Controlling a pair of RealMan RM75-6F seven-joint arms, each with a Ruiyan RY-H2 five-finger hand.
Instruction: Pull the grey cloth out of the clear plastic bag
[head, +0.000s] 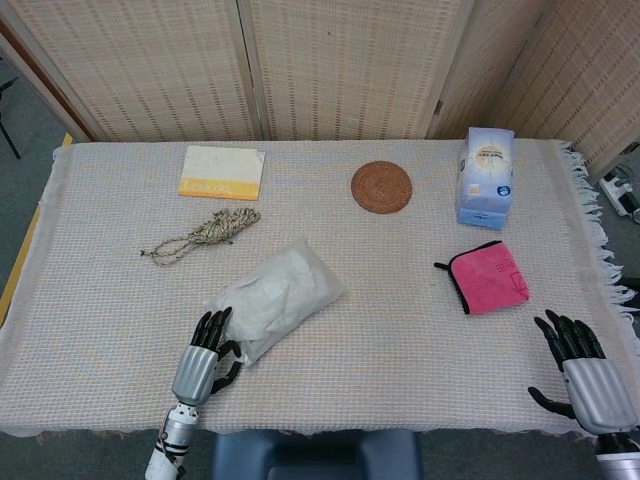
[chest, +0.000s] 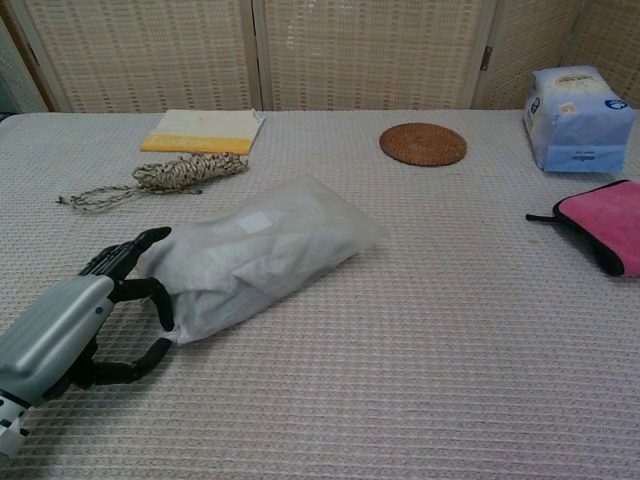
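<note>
The clear plastic bag (head: 277, 297) (chest: 252, 254) lies slanted on the table, with the grey cloth (chest: 240, 262) filling it. Its near end points toward my left hand (head: 204, 358) (chest: 78, 325). That hand lies at the bag's near left end, half closed, thumb and fingers around the bag's near corner, gripping it. My right hand (head: 582, 373) is held open above the table's front right corner, far from the bag, and is seen only in the head view.
A pink cloth (head: 488, 276) (chest: 602, 222) lies to the right. At the back stand a blue tissue pack (head: 485, 176), a round woven coaster (head: 381, 187) and a yellow-white booklet (head: 222, 172). A coiled rope (head: 205, 234) lies behind the bag.
</note>
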